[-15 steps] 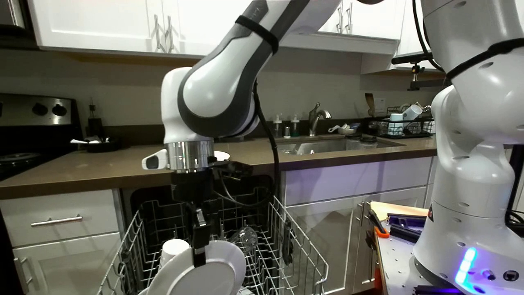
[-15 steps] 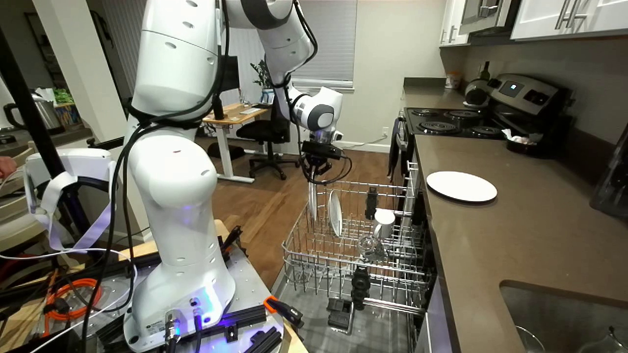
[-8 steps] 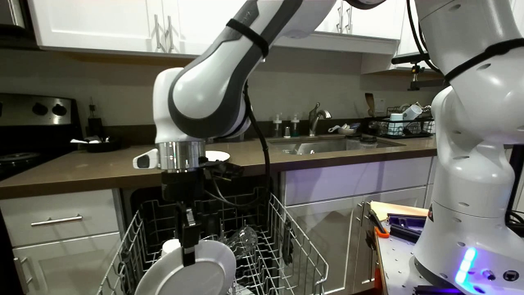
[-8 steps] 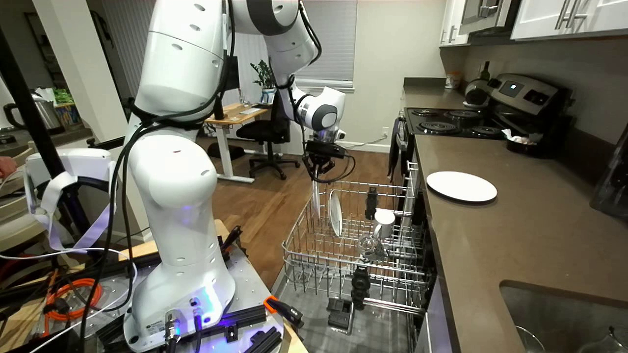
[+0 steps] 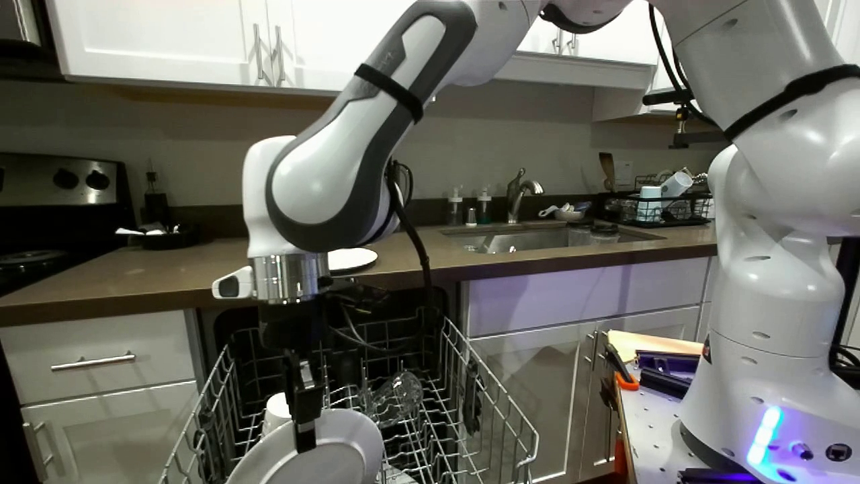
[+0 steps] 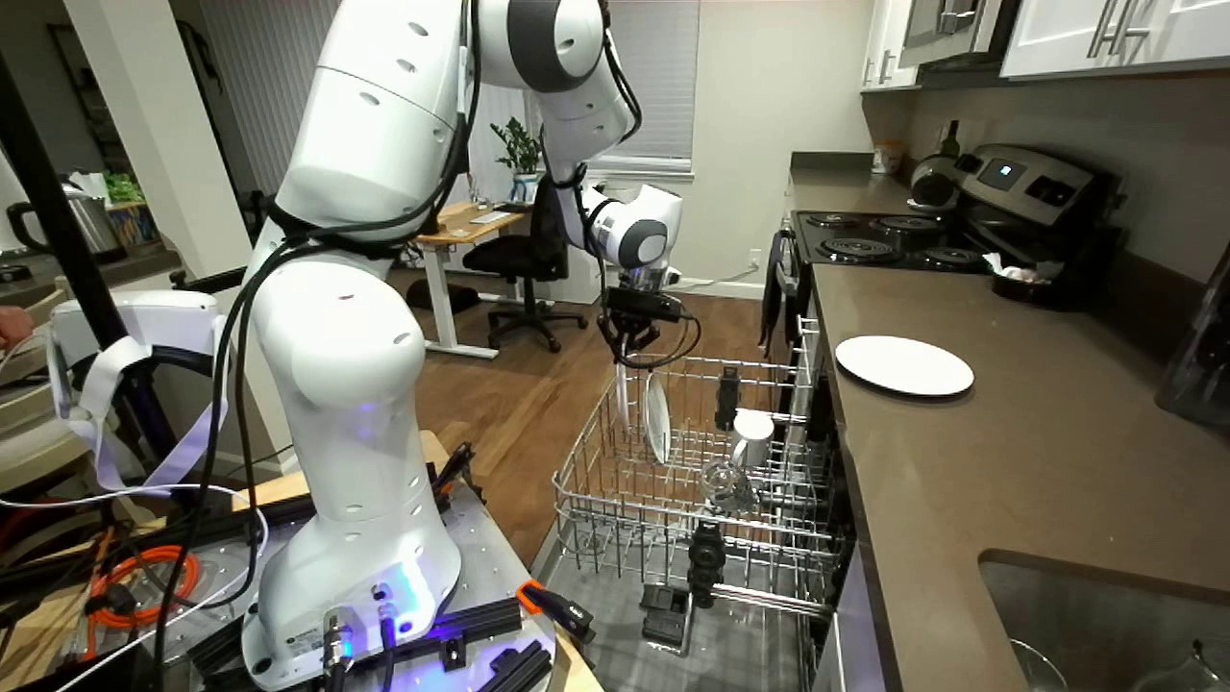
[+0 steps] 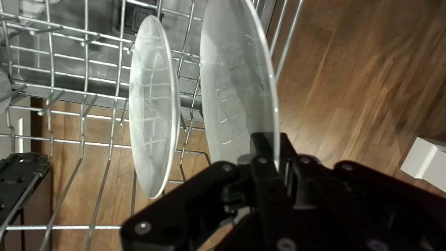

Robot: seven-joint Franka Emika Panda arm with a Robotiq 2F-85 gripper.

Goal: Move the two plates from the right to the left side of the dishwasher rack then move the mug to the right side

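End effector [image 7: 273, 148]: points down over the outer end of the dishwasher rack [image 5: 494, 382], clamped on the upper rim of the held plate [image 7: 235, 80], one black finger against each face.
Held plate: white, round, glossy, on edge and close to upright at the rack's outer end in both exterior views; whether its lower edge touches the wires cannot be told.
Second plate [image 7: 153, 104]: white, standing on edge inside the rack, roughly parallel to the held plate and just beside it, with a narrow gap between them in the wrist view; on the side toward the worktop [image 6: 1009, 432].
Mug [image 6: 752, 432]: white, with a loop handle, inside the rack, farther in toward the worktop than both plates and apart from them; partly covered by the held plate in an exterior view.
Glass [image 6: 727, 482]: clear, tilted, inside the rack near the mug.
Lone plate [image 6: 905, 365]: thin, white, lying flat on the worktop, outside the rack.
Sink [image 6: 1105, 596]: set into the worktop, with glassware [image 6: 1038, 663] partly out of frame.
Arm [image 5: 336, 181]: white and grey, bent above the rack, black cables along it.
Stove [image 6: 894, 240]: coil burners, beyond the worktop's far end.
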